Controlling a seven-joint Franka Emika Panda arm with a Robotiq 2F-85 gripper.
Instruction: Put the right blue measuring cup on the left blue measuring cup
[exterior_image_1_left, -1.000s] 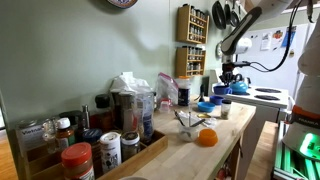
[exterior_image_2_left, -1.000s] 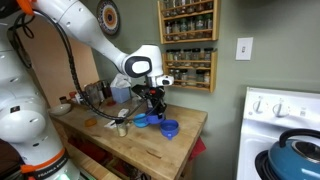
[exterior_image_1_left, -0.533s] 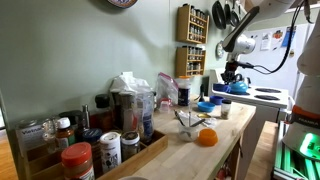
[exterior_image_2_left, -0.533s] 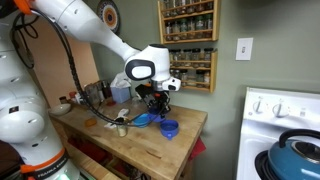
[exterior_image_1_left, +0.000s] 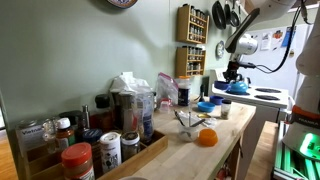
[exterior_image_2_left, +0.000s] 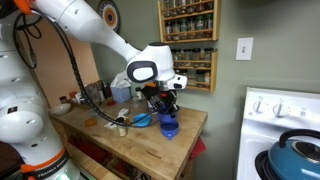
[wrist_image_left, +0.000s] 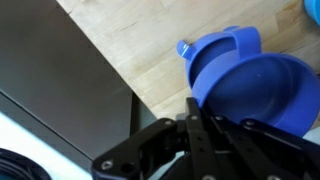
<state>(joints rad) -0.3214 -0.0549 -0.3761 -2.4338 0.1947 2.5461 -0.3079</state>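
As the black gripper (exterior_image_2_left: 166, 108) hung over the wooden tabletop (wrist_image_left: 120, 35), its jaws seemed clamped on a round blue plastic measuring cup (wrist_image_left: 255, 80).

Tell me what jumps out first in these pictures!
The big white robot arm bends over the wooden counter, right above a bright blue measuring cup. A round orange thing sits on the counter, and a spice rack full of jars hangs on the green wall.

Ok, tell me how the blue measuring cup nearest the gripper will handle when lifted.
The blue measuring cup looks like moulded plastic, so probably stiff and light. Its smooth rounded wall may slip in the gripper. Pushed, it would likely slide, not tip.
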